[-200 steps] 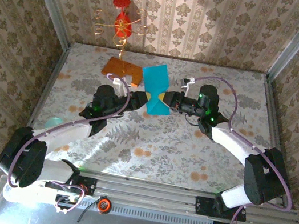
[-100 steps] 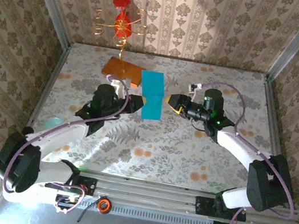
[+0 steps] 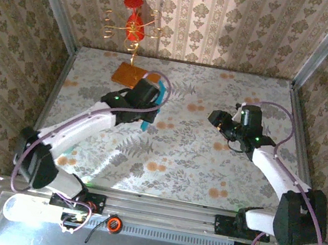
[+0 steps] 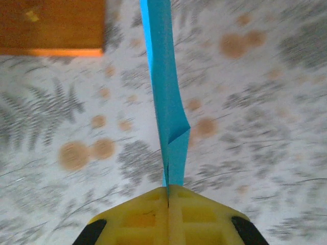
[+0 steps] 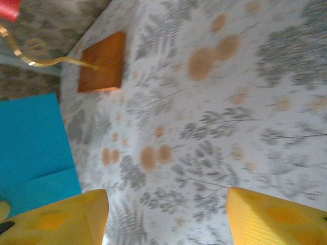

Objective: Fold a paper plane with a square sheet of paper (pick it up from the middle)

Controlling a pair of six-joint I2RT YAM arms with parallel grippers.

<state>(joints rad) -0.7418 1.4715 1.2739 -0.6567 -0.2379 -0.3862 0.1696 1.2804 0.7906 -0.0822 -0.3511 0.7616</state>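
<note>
The left jaws pinch one end of the folded blue paper (image 4: 164, 92), whose long side runs straight away from them, well above the tabletop (image 4: 265, 153), while the right jaws gape empty, farther off to its right.

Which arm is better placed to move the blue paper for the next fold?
Left. The left gripper is shut on the paper; the right gripper is open, apart from it.

Orange slab (image 3: 131, 73) lies near red-gold wire ornament (image 3: 133, 25).
</note>
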